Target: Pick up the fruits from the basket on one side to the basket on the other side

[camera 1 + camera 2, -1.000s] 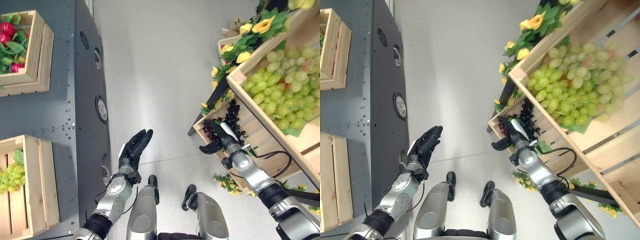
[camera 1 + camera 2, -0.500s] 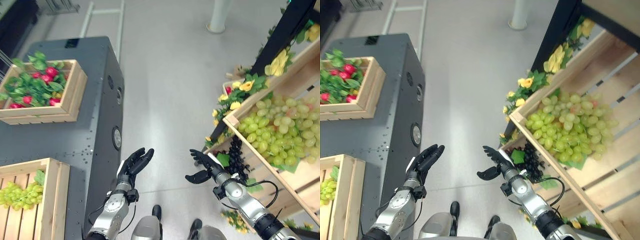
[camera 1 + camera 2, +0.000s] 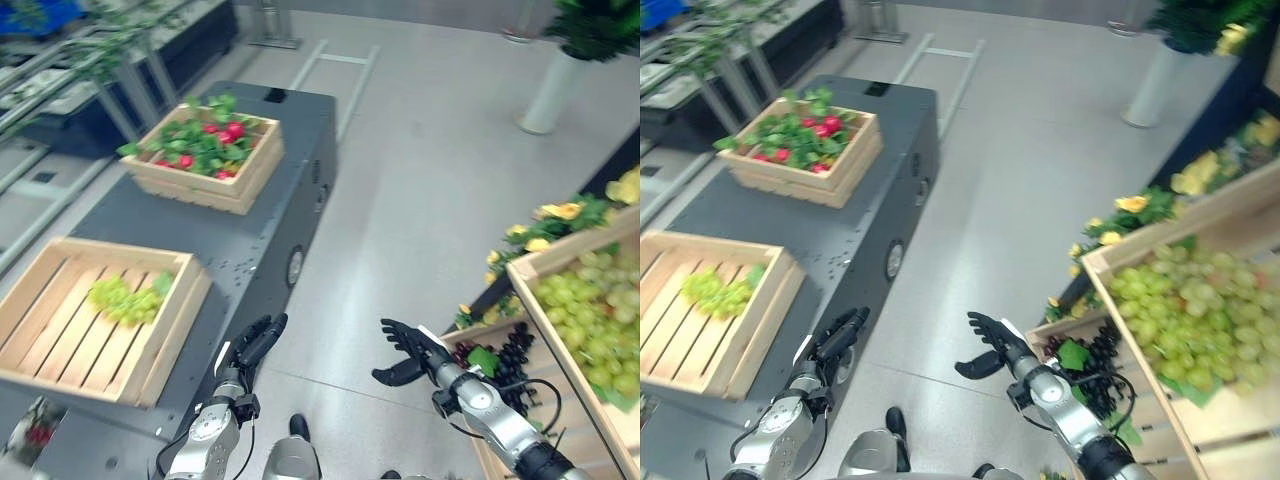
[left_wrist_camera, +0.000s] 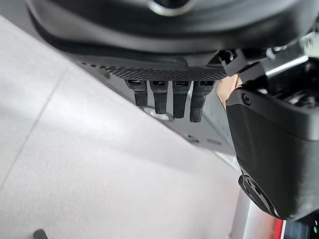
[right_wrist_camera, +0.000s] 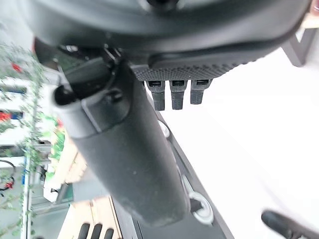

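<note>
On the dark cabinet (image 3: pixel 270 240) at my left stands a wooden crate (image 3: pixel 165 330) holding one small bunch of green grapes (image 3: pixel 120 297). Behind it a second crate (image 3: pixel 255 175) holds red fruits among leaves. At my right a slanted crate (image 3: pixel 530 275) is full of green grapes (image 3: pixel 590 320), and a lower crate holds dark grapes (image 3: pixel 512 350). My left hand (image 3: pixel 255 345) is open and empty beside the cabinet's front, fingers (image 4: pixel 169 99) straight. My right hand (image 3: pixel 410 352) is open and empty over the floor, just left of the dark grapes, fingers (image 5: pixel 172 94) straight.
Yellow flowers (image 3: pixel 560 215) and leaves edge the fruit stand on the right. A white planter (image 3: pixel 550 90) stands at the back right. Metal shelving (image 3: pixel 90 70) runs along the far left. Grey floor (image 3: pixel 400 230) lies open between cabinet and stand.
The camera has swung up and toward the cabinet, so the whole scene has shifted. My right hand has drawn back from the dark grapes, open and empty; the left hand stays open.
</note>
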`<state>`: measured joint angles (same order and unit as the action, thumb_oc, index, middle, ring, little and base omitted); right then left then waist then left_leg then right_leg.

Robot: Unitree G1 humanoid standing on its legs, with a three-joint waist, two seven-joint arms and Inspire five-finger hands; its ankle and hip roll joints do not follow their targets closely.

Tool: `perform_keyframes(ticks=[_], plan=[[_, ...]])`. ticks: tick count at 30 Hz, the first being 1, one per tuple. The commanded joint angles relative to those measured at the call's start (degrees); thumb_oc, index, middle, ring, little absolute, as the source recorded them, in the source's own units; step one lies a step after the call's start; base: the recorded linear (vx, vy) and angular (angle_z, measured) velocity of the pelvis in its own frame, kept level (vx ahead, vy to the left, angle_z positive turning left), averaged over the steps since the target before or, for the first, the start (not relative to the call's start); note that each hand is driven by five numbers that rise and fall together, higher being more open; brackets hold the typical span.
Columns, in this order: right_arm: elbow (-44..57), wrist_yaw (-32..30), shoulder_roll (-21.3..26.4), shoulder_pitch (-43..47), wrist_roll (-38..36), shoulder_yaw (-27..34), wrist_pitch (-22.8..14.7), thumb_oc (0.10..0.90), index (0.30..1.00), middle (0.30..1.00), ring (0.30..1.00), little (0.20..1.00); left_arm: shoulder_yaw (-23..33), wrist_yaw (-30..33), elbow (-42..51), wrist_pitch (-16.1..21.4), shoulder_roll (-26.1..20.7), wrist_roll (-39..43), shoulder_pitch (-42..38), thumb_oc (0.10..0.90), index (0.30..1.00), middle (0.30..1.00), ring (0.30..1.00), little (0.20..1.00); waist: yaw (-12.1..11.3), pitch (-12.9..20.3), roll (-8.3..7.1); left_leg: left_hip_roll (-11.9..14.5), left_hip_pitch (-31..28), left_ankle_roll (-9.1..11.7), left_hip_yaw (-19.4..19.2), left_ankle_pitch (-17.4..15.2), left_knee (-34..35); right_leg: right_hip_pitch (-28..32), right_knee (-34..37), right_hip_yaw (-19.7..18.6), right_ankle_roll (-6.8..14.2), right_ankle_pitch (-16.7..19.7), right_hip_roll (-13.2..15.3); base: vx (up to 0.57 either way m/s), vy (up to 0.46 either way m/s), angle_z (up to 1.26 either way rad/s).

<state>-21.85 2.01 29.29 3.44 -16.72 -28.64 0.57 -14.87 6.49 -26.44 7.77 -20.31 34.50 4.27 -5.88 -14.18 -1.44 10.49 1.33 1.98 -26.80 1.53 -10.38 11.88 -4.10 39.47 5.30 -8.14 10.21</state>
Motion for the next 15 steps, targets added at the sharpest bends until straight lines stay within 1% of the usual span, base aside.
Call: perform_keyframes(ticks=[1, 2, 3, 4, 6, 7, 9, 11, 12, 13, 14, 15], plan=[[1.48, 1.85, -2.94, 2.31, -4.23, 4.14, -8.57, 0.800, 0.900, 0.900, 0.900, 0.900, 0.50, 0.24, 3.49, 6.27, -0.39, -3.35, -4.34, 0.800, 0.900, 0.900, 0.900, 0.900, 0.91, 2.58, 0.85, -1.25, -4.78, 3.40, 1.35, -1.16, 8.98, -2.70, -1.80, -3.82, -1.99, 2.36, 0.50, 0.01, 0.250, 0.88], [1.62, 1.76, -3.78, 1.42, -5.26, 4.83, -8.44, 0.800, 0.900, 0.900, 0.900, 0.900, 0.17, 0.47, 4.10, 6.40, -0.83, -4.59, -4.55, 0.800, 0.900, 0.900, 0.900, 0.900, 0.61, 3.02, 0.99, -1.92, -4.64, 3.51, 2.68, -0.71, 9.95, -2.15, -1.04, -3.66, -1.55, 3.03, 0.60, 0.03, 0.192, 0.76], [1.09, 2.26, -5.34, 0.40, -6.29, 5.37, -9.16, 0.800, 0.900, 0.900, 0.900, 0.900, 0.05, 0.55, 5.30, 6.81, -1.68, -6.06, -4.51, 0.800, 0.900, 0.900, 0.900, 0.900, -0.26, 3.73, 1.39, -3.52, -5.84, 3.35, 5.11, -0.05, 13.75, -1.73, 0.59, -3.11, -0.74, 4.12, 0.60, 0.03, 0.204, 0.55], [0.96, 2.52, -5.66, 0.22, -6.38, 5.45, -9.18, 0.800, 0.900, 0.900, 0.900, 0.900, 0.04, 0.78, 5.43, 7.05, -1.82, -6.66, -4.45, 0.800, 0.900, 0.900, 0.900, 0.900, -0.36, 3.88, 1.44, -3.76, -6.18, 3.32, 5.28, 0.10, 14.46, -1.61, 0.93, -2.93, -0.56, 4.37, 0.59, 0.05, 0.218, 0.17], [1.18, 2.53, -7.56, -1.01, -4.95, 5.49, -8.87, 0.800, 0.900, 0.900, 0.900, 0.900, 0.55, 0.90, 5.77, 7.53, -2.14, -8.26, -3.56, 0.800, 0.900, 0.900, 0.900, 0.900, -0.48, 4.43, 1.50, -4.40, -7.16, 2.74, 4.35, -0.35, 14.62, -1.18, 2.37, -2.11, 0.28, 5.75, 1.07, 0.06, 0.208, 0.20], [2.39, 2.68, -8.22, -2.27, -4.34, 5.21, -8.43, 0.800, 0.900, 0.900, 0.900, 0.900, 0.89, 1.04, 6.77, 7.52, -2.73, -9.51, -2.42, 0.800, 0.900, 0.900, 0.900, 0.900, -0.69, 4.81, 1.56, -5.15, -7.50, 1.93, 4.04, -0.88, 14.83, -0.91, 3.27, -1.75, 0.88, 7.15, 1.86, 0.08, 0.254, 0.24], [3.04, 2.56, -8.27, -2.89, -4.40, 5.12, -8.49, 0.800, 0.900, 0.900, 0.900, 0.900, 0.68, 1.21, 7.42, 7.76, -3.34, -11.05, -1.86, 0.800, 0.900, 0.900, 0.900, 0.900, -0.88, 5.03, 1.60, -5.77, -7.58, 1.40, 4.06, -1.35, 14.92, -0.77, 4.00, -1.54, 1.31, 8.17, 2.43, 0.06, 0.225, 0.09], [3.33, 1.85, -8.58, -2.83, -4.02, 4.58, -8.66, 0.800, 0.900, 0.900, 0.900, 0.900, 0.10, 2.31, 7.99, 8.52, -4.06, -14.43, -1.76, 0.800, 0.900, 0.900, 0.900, 0.900, -1.60, 5.31, 1.71, -7.25, -7.42, 0.47, 4.85, -2.26, 15.38, -0.52, 5.75, -1.26, 2.46, 10.49, 3.45, 0.07, 0.309, 0.11], [3.41, 1.63, -8.64, -2.68, -3.96, 4.40, -8.58, 0.800, 0.900, 0.900, 0.900, 0.900, -0.09, 2.65, 8.17, 8.58, -4.47, -15.10, -1.82, 0.800, 0.900, 0.900, 0.900, 0.900, -1.87, 5.39, 1.70, -8.09, -7.30, -0.09, 5.26, -2.86, 15.38, -0.72, 5.88, -1.28, 3.15, 11.85, 4.11, 0.06, 0.273, 0.04], [3.44, 1.58, -8.67, -2.65, -3.95, 4.39, -8.52, 0.800, 0.900, 0.900, 0.900, 0.900, -0.13, 2.71, 8.22, 8.57, -4.56, -15.28, -1.83, 0.800, 0.900, 0.900, 0.900, 0.900, -1.91, 5.43, 1.68, -8.29, -7.26, -0.26, 5.36, -3.01, 15.38, -0.78, 5.89, -1.30, 3.35, 12.18, 4.29, 0.05, 0.238, 0.07], [3.71, 1.20, -8.74, -2.53, -4.02, 4.21, -8.35, 0.800, 0.900, 0.900, 0.900, 0.900, -0.22, 2.73, 8.52, 8.37, -4.95, -15.68, -1.89, 0.800, 0.900, 0.900, 0.900, 0.900, -2.19, 5.45, 1.68, -9.14, -7.18, -0.95, 5.82, -3.48, 15.38, -1.18, 5.31, -1.47, 3.94, 13.32, 5.08, 0.07, 0.317, 0.17], [4.07, 0.61, -8.83, -2.20, -4.22, 3.77, -8.27, 0.800, 0.900, 0.900, 0.900, 0.900, -0.57, 2.47, 8.90, 8.14, -5.37, -16.53, -2.15, 0.800, 0.900, 0.900, 0.900, 0.900, -2.66, 5.24, 1.77, -10.43, -7.02, -2.24, 6.70, -4.17, 15.17, -2.28, 2.94, -1.71, 4.34, 14.64, 6.58, 0.06, 0.307, 0.23]])
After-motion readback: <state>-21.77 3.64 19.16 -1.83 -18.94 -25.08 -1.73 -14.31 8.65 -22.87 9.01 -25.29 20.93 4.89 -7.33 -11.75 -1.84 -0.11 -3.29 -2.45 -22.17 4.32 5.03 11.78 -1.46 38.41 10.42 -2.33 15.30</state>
